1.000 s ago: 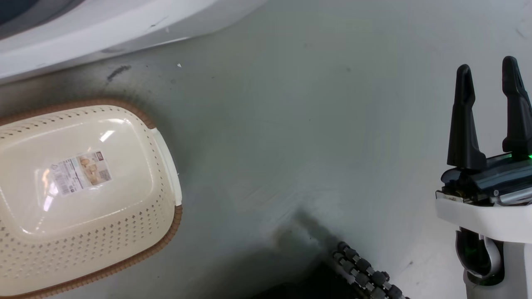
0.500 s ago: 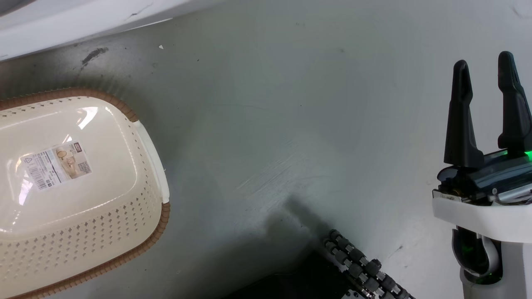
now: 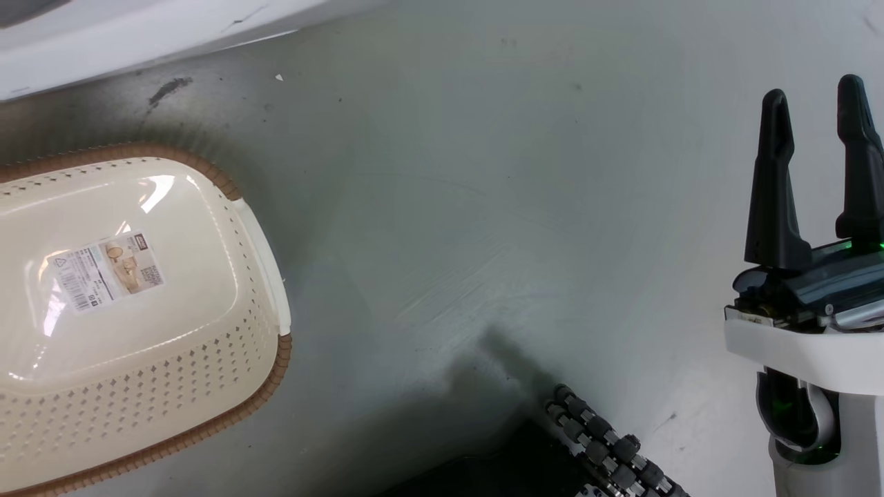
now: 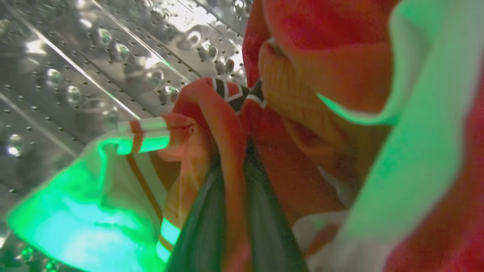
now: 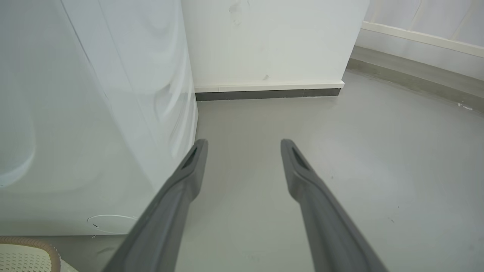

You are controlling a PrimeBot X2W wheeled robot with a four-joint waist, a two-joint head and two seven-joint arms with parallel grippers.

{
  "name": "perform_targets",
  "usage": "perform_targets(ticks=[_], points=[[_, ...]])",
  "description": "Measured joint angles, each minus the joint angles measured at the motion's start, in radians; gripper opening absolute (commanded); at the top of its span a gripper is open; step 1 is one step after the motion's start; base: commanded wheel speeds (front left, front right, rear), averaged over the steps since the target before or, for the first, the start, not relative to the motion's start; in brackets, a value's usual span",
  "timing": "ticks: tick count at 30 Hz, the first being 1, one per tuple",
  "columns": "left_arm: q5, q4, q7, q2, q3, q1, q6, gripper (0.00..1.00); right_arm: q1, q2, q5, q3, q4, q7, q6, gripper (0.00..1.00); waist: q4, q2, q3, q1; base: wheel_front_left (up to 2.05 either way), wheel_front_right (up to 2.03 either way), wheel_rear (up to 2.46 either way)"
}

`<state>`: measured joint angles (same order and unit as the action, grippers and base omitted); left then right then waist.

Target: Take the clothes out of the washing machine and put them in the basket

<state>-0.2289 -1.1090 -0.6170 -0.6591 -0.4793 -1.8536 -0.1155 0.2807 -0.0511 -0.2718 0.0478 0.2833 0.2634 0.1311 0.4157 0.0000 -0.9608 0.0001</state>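
**Even light outside, green glow inside**

Soft, even light across the grey floor (image 3: 483, 207); white glare on the basket (image 3: 173, 373) bottom; dark shadow by the lower edge. Inside the washing machine (image 4: 75, 56), glinting steel and a green cast over the clothes (image 4: 325, 68), too close, blurred.

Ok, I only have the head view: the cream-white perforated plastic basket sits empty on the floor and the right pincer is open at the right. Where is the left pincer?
Observer: The left pincer is inside the washing machine's perforated steel drum.
Operator: Holding anything?
Observer: Yes, its jaws are shut on a fold of the bright red fabric clothes with white trim.
Operator: What lies ahead of the right pincer?
Observer: The grey floor runs up to a white wall with a dark strip along its foot.
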Motion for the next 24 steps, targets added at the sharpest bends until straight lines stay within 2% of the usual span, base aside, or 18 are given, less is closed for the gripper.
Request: perform_targets(ticks=[12,18,24], points=[[-0.082,-0.032,0.314,0.054,0.02,0.143,-0.008,0.0,0.003,0.0,0.035,-0.027,-0.023,0.0,0.0,1.0,-0.037,0.0,0.125,-0.0001,0.0,0.0,0.0],[-0.151,-0.041,0.474,0.076,0.018,0.3,-0.013,0.0,-0.021,0.001,0.064,-0.03,-0.039,0.0,0.0,1.0,-0.062,0.0,0.217,-0.0002,0.0,0.0,0.0],[-0.253,0.022,0.617,0.111,-0.018,0.516,-0.014,0.0,-0.058,0.001,0.108,-0.033,-0.056,0.0,0.0,1.0,-0.095,0.0,0.32,-0.0002,0.0,0.0,0.0]])
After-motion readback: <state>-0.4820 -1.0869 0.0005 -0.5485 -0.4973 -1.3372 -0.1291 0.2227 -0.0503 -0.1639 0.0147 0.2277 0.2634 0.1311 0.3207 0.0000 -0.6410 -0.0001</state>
